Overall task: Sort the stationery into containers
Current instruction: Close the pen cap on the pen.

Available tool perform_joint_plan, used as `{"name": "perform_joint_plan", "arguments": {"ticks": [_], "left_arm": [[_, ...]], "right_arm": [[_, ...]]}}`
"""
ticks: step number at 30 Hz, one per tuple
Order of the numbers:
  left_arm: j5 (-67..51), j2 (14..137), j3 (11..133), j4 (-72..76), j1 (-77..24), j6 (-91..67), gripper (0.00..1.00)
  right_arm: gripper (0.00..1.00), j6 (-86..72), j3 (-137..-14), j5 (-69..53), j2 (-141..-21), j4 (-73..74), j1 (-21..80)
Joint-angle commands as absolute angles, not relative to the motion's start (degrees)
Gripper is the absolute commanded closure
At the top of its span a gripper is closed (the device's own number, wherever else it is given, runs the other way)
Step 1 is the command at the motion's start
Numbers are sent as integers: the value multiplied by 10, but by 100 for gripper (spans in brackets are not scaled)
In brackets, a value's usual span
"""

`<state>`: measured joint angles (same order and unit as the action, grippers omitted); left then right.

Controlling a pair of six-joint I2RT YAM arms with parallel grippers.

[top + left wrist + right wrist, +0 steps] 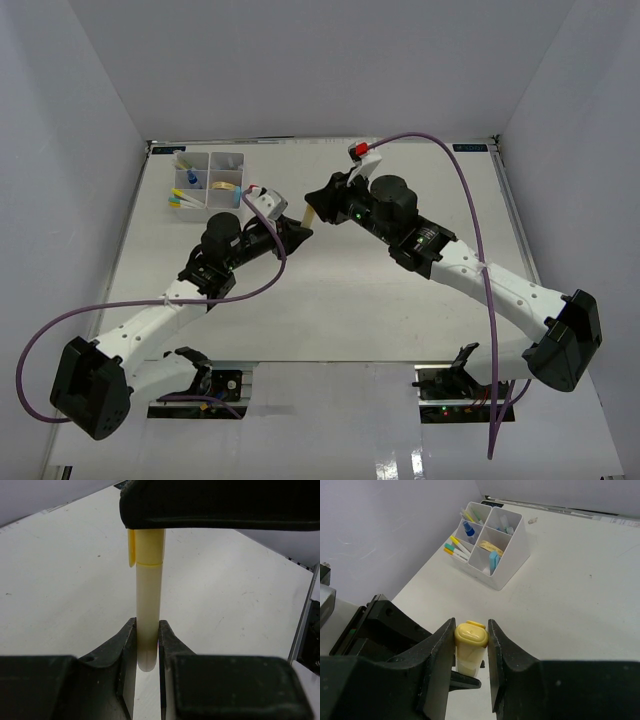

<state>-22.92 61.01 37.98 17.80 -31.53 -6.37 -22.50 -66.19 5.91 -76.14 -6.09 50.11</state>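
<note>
Top view: near mid-surface (pixel 400 300), the left claw (pixel 298 231) and right claw (pixel 325 193) meet on one cream marker (pixel 310 213). Its long axis bridges the two. The white organizer tray (pixel 225 158) sits well apart at the far left. Left wrist view: the left claw is clamped on the marker's plain end (pixel 149 650), and the yellow-capped end points away into the right claw. Right wrist view: the right claw (pixel 471 635) is closed on the cap, which is seen end-on.

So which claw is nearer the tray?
Left. The left claw is right of the tray, gripping the pen; the right claw grips its other end, farther right.
</note>
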Motion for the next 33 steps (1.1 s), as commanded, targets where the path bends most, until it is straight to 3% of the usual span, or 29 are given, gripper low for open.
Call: {"name": "perform_joint_plan", "arguments": {"ticks": [1, 33], "left_arm": [[-132, 594, 477, 344, -301, -76, 100], [-90, 632, 555, 381, -301, -76, 100]], "right_arm": [[69, -218, -623, -28, -799, 137, 536], [66, -223, -592, -67, -818, 162, 535]]}}
